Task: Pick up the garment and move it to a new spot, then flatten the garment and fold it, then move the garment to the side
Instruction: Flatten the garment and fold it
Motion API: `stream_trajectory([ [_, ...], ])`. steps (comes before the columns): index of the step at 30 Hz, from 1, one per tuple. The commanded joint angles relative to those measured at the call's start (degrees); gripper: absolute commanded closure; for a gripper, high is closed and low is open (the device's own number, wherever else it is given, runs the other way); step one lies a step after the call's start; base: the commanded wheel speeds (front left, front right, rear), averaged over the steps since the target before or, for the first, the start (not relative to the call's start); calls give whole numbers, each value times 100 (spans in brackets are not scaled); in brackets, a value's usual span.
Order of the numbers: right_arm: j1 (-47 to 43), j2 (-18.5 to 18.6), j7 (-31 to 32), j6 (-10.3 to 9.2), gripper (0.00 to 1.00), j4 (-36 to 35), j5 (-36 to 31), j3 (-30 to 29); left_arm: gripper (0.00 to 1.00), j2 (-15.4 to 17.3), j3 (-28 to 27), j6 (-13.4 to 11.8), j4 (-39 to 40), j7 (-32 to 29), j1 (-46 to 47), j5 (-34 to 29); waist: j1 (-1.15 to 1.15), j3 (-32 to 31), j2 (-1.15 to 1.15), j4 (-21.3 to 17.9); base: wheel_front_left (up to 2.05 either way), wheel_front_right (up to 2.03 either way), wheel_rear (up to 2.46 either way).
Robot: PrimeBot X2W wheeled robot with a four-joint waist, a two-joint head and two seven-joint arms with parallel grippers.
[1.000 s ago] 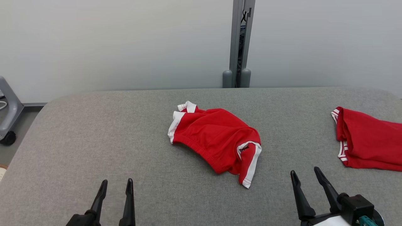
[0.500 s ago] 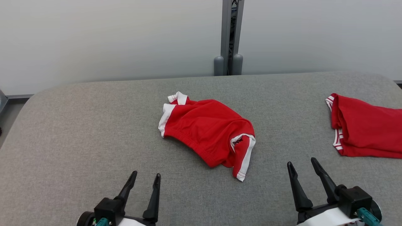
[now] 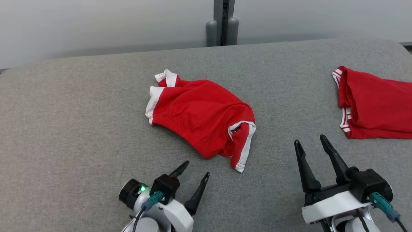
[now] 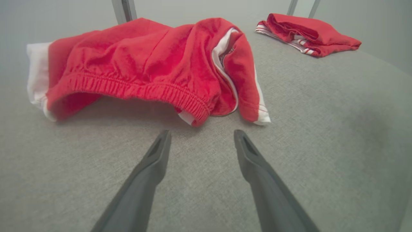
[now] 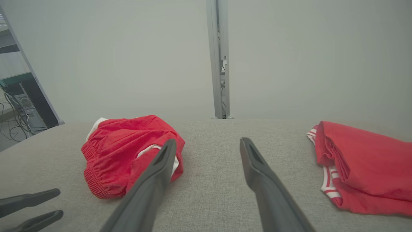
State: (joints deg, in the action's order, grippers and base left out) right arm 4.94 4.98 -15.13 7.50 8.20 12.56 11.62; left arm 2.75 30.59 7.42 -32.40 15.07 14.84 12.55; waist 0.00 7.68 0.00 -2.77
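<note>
One crumpled pair of shorts [image 3: 199, 116] awaits your pickup.
Your left hand [image 3: 198, 167], released, aims low at the waistband [image 4: 138, 90]; right hand [image 3: 309, 139] hovers released alongside.

Left gripper [image 3: 198, 167] angled rightward, fingers [image 3: 199, 191] spread; right gripper [image 3: 309, 138] pointing forward, fingers apart.

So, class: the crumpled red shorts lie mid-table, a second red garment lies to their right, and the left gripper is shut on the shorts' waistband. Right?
Not quite. The left gripper is open, its fingertips just short of the red shorts, gripping nothing, as the left wrist view shows. The rest holds, second red garment included.
</note>
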Motion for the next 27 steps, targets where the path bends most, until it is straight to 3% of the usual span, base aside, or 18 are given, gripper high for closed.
stream_trajectory([
  [1, 94, 20, 2, -1, 0, -33, -37, -11, 0, 28, 63, 1, -88, 10, 238, 13, 0, 166, 0, -112, 0, 0, 0],
  [7, 266, 18, 2, -1, 0, -65, -53, -67, 0, 31, 444, 7, -579, 11, 788, 112, 0, 417, 0, -266, 0, 0, 0],
  [16, 395, -8, 2, -1, 0, -35, -55, -22, 1, 26, 350, -29, -970, 10, 1160, 78, 0, 555, 0, -451, 0, 0, 0],
  [18, 392, 1, 2, -1, 0, -27, -50, -16, 16, 27, 343, -27, -955, 11, 1236, 94, 0, 552, 0, -476, 0, 0, 0],
  [19, 385, 6, 2, -1, 0, -23, -47, -16, 31, 25, 343, -25, -896, 11, 1249, 86, 0, 547, 0, -486, 0, 0, 0],
  [20, 381, 15, 2, -1, 0, -18, -44, -18, 62, 27, 344, -24, -866, 10, 1238, 85, 0, 539, 0, -495, 0, 0, 0],
  [21, 375, 22, 2, -1, 0, -12, -41, -17, 100, 30, 347, -21, -803, 11, 1238, 85, 0, 528, 0, -503, 0, 0, 0],
  [27, 322, 18, 2, -1, 0, 44, -39, -53, 100, 21, 622, 5, -471, 10, 1280, 531, 0, 368, 0, -559, 0, 0, 0],
])
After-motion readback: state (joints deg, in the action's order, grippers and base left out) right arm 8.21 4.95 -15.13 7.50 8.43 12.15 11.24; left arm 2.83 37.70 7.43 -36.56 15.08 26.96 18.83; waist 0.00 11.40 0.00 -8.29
